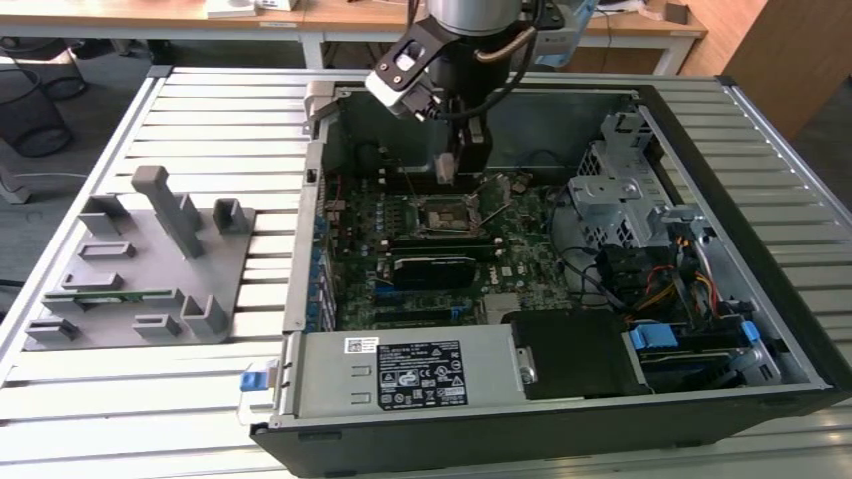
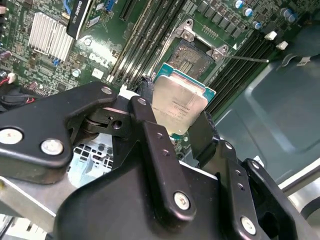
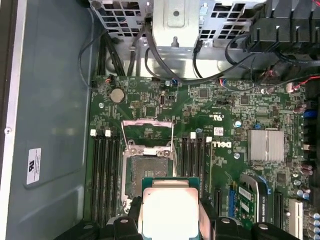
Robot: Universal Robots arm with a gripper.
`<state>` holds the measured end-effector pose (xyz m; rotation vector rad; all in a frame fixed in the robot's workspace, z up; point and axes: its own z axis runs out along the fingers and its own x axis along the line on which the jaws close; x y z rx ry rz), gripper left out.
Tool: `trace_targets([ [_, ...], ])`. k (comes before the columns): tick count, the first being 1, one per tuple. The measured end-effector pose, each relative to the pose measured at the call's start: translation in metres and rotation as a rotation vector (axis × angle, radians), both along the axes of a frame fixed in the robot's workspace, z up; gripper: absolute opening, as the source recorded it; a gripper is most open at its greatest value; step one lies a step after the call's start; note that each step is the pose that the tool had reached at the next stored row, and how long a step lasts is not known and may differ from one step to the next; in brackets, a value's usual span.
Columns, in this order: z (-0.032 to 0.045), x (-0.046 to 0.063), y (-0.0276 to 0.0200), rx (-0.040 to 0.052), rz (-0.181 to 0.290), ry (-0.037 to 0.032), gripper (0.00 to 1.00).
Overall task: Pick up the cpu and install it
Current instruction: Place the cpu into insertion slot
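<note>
The cpu (image 2: pixel 180 102), a flat square chip with a shiny silver top, is clamped by two opposite edges between my black fingers (image 2: pixel 202 131). My gripper (image 2: pixel 175 106) is shut on it. In the first wrist view the cpu (image 3: pixel 170 210) hangs just short of the open motherboard socket (image 3: pixel 147 170), whose metal load plate (image 3: pixel 147 132) is flipped up. In the exterior view my gripper (image 1: pixel 453 165) hangs inside the open computer case, a little above and behind the socket (image 1: pixel 446 215).
Memory slots (image 3: pixel 102 175) flank the socket on both sides. A finned heat sink (image 3: pixel 266 145), a drive cage (image 1: pixel 613 190) with cables and a power supply (image 1: pixel 399 374) crowd the case. A grey fixture tray (image 1: pixel 134 259) stands outside at the exterior view's left.
</note>
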<state>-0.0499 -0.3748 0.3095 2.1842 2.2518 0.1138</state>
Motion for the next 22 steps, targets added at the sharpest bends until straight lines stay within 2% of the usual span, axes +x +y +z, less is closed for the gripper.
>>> trace_targets([
  [14, -0.0206, 0.0, 0.0072, 0.0001, -0.012, 0.0003, 0.53],
  [22, -0.0335, 0.0, 0.0107, 0.0, -0.024, 0.0045, 0.53],
])
